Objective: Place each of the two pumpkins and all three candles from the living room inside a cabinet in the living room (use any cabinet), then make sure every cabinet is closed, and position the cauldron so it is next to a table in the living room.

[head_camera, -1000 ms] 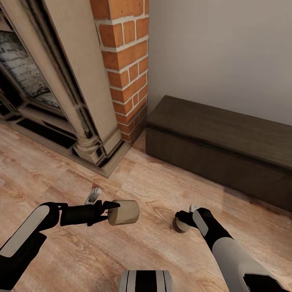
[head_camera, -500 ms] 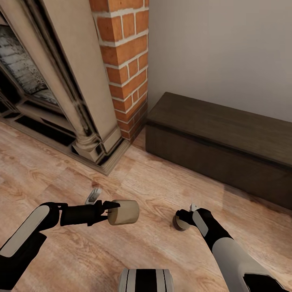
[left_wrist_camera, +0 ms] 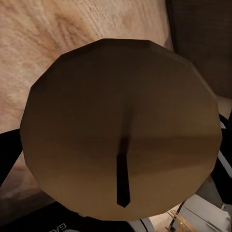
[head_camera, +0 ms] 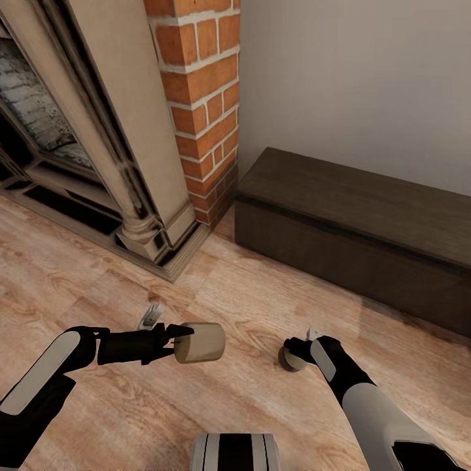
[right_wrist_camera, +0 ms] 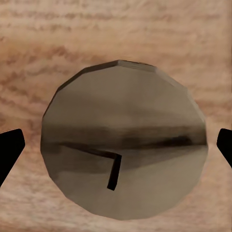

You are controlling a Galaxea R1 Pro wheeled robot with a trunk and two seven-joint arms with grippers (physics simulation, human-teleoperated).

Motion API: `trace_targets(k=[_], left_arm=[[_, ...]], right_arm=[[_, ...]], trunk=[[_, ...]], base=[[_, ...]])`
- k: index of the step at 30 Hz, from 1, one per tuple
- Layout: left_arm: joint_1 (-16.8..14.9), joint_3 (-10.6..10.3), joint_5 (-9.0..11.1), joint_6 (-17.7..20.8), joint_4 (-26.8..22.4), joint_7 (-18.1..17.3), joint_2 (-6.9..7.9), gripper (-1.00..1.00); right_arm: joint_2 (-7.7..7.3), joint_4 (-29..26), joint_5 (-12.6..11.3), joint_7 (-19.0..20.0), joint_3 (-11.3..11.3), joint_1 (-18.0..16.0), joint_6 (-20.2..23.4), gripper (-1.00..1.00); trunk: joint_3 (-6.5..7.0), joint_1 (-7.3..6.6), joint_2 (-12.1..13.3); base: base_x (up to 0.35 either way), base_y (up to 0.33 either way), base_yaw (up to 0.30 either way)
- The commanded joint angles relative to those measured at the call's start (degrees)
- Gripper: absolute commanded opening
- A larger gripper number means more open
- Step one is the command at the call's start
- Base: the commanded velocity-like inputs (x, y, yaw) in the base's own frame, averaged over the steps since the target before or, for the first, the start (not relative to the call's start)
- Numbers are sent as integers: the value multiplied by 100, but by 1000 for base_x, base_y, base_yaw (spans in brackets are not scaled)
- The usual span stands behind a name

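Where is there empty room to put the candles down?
The cabinet has a bare dark top beside the brick column. Bare wood floor lies between its front and the two grippers. It gets tight by the fireplace base. Each gripper, left and right, holds a candle.

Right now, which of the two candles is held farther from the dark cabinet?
The candle in the left end effector: that pale beige cylinder lies sideways nearer the fireplace, while the right end effector's candle sits closer to the cabinet.
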Motion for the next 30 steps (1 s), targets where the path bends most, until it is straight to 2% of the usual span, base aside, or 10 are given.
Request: trace_targets(k=[1,21,30], left_arm=[[-4,-5,47,0,-4,47,5,-100],[-4,-5,47,1,-4,47,7,-100],[-4,-5,47,-1,-4,47,6,-100]], right_arm=[[5,-12,-61,-44,-20,-1,21,100],[5,67,-51,-44,-20,-1,19,100],[5,77,-52,-44,-20,-1,-169,100]], trunk=[[-27,1,-3],[-93,9,-7],[-93,9,-7]], base=[[0,0,0],[0,0,0],[0,0,0]])
